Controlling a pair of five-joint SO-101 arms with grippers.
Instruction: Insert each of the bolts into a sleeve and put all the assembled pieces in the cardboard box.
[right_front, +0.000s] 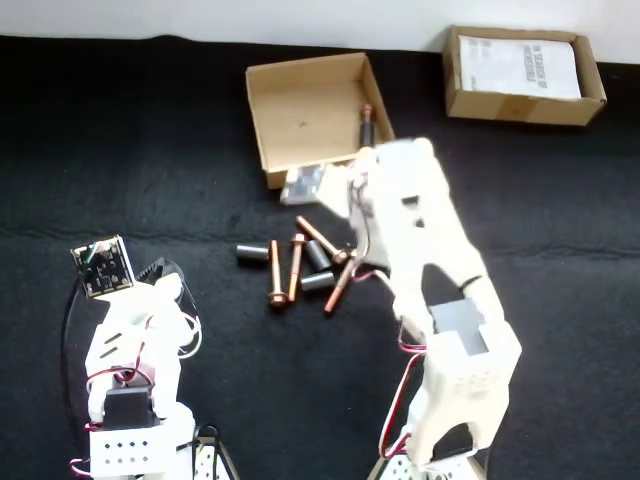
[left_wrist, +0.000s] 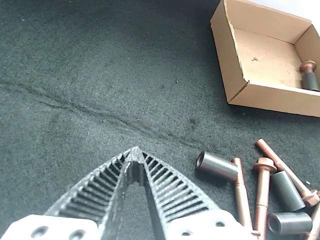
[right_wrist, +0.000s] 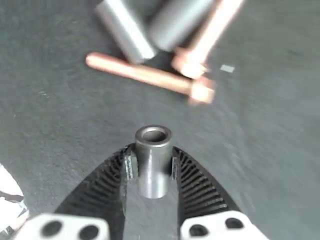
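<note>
The right gripper (right_wrist: 152, 151) is clamping a dark sleeve (right_wrist: 153, 165) between its two fingers. They are closed only as far as the sleeve's width, and the sleeve's open end is pointing up toward the wrist. Seen from above, the right arm (right_front: 425, 240) is stretching toward the near right corner of the cardboard box (right_front: 300, 110).

One assembled piece (right_front: 367, 125) - a copper bolt seated in a sleeve - is lying inside the box against its right wall.

The loose bolts (right_front: 296, 265) and loose sleeves (right_front: 252, 252) are lying mixed together on the black cloth (right_front: 150, 150), just in front of the box's near side.

The left gripper (left_wrist: 135, 152) is pinched fully together, with its tips meeting and nothing between them. It is hanging over bare cloth, well short of the box and off toward its left side. The left arm (right_front: 135, 340) is sitting folded, farther from the box than the pile is.

A second box (right_front: 525, 100) holding a printed sheet is sitting apart, beyond the cardboard box's right wall.
</note>
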